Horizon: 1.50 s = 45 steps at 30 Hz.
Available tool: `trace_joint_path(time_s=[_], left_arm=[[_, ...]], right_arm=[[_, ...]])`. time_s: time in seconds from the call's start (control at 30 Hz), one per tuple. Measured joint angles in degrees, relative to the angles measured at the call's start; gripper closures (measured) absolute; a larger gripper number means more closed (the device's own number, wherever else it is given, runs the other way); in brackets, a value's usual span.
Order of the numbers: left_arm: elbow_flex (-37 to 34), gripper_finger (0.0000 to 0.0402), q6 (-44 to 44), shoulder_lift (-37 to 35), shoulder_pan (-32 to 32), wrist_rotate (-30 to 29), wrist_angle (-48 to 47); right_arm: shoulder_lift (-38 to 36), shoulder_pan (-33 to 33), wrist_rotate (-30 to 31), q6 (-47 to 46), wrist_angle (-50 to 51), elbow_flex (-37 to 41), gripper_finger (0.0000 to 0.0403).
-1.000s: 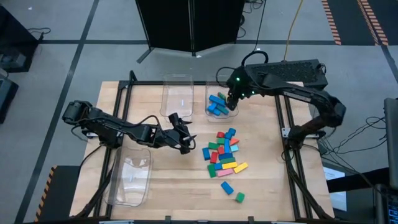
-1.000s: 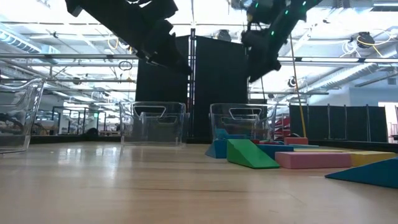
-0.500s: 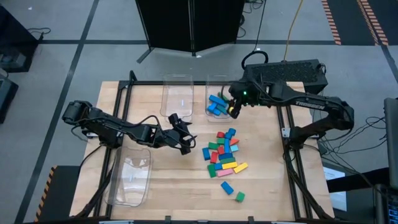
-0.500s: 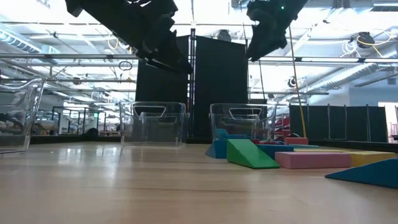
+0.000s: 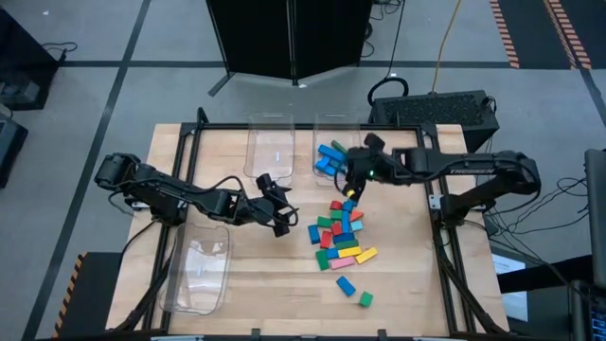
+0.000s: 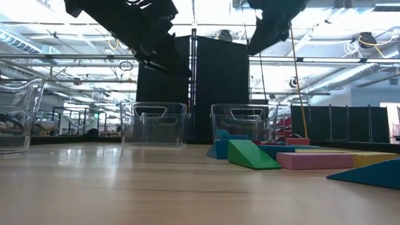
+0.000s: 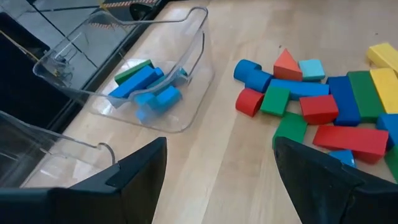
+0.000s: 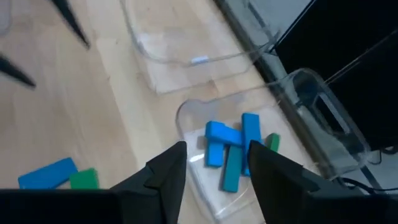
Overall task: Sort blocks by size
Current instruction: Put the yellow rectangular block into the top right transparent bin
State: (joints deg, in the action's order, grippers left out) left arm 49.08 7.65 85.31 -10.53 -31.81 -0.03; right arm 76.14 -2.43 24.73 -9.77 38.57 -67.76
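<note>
Loosely, blocks (image 5: 341, 232) in a heap elongated front to back.

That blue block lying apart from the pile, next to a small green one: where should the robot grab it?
Grip the blue block at its middle, across its narrow width, coming straight down from above. It lies flat with both long sides free, and the green block sits clear of it.

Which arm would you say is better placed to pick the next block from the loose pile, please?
Probably the right. Its part-open gripper hangs high up behind the pile of blocks, beside the bin that already holds blue ones. The left gripper, also part-open, sits off to the pile's side, slightly farther away.
</note>
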Motion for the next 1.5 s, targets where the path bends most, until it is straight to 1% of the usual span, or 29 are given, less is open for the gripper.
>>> trace_joint_path(time_s=[0.1,0.23,0.47,0.7,0.83,1.27,1.5], left_arm=[[0.0,0.0104,2.1,0.0,0.0,0.0,-0.3],[0.0,0.0104,2.4,0.0,0.0,0.0,-0.3],[0.0,0.0104,2.4,0.0,0.0,0.0,-0.3],[0.0,0.0104,2.4,0.0,0.1,0.0,-0.3],[0.0,0.0104,2.5,0.0,0.1,0.0,-0.4],[0.0,0.0104,2.5,0.0,0.1,0.0,-0.5],[0.0,0.0104,2.6,0.0,0.1,0.0,-0.4]], right_arm=[[0.0,2.1,1.9,-2.6,-1.2,3.5,0.0254],[0.0,4.8,3.9,-5.9,-3.0,8.1,0.0268],[0.0,10.6,4.1,-9.5,-8.8,12.9,0.0281],[0.0,16.0,4.2,-12.2,-10.2,13.5,0.0283],[0.0,18.9,5.7,-13.1,-9.7,13.5,0.0283],[0.0,26.5,5.0,-15.3,-0.8,13.5,0.0283],[0.0,29.4,5.0,-14.8,1.1,13.5,0.0283]])
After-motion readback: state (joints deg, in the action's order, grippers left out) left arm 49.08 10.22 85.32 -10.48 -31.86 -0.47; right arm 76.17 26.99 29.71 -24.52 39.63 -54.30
